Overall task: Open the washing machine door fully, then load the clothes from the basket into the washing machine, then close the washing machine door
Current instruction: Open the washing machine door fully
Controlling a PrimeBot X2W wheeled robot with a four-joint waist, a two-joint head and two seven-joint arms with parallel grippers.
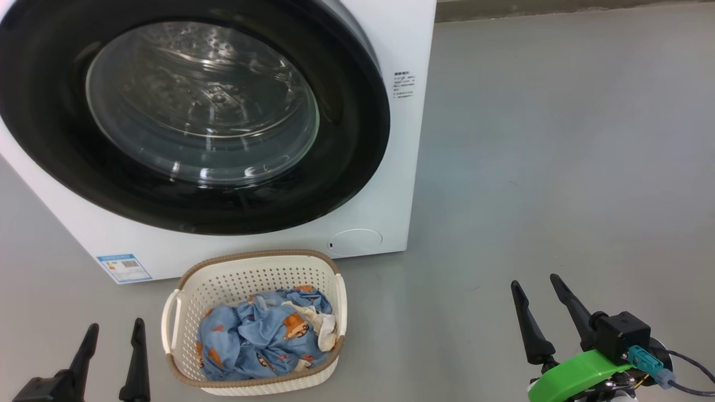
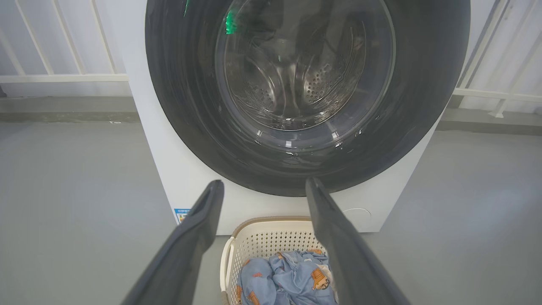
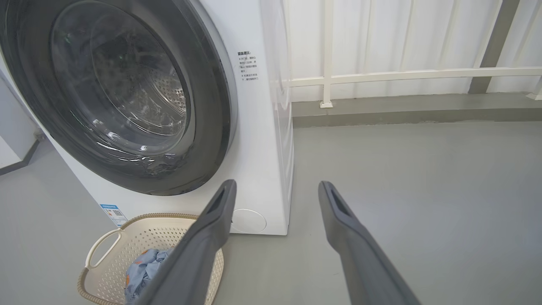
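The white washing machine (image 1: pixel 385 195) stands on the floor with its round black-ringed door (image 1: pixel 346 128) shut flat against the front; the steel drum shows through the glass. In front of it sits the cream basket (image 1: pixel 254 265) holding the light blue printed clothes (image 1: pixel 257 335). My left gripper (image 1: pixel 114 330) is open at the lower left, just left of the basket. My right gripper (image 1: pixel 535 282) is open at the lower right, over bare floor. The door (image 2: pixel 186 84), basket (image 2: pixel 262 237) and clothes (image 2: pixel 283 279) lie ahead of the open left gripper (image 2: pixel 264 183). The right gripper (image 3: pixel 277 183) points past the machine's right front corner (image 3: pixel 271 178).
Grey floor (image 1: pixel 558 156) spreads to the right of the machine. A white railing (image 3: pixel 402 76) and a low grey kerb run behind it. A blue label (image 1: pixel 124 268) is stuck at the machine's lower left.
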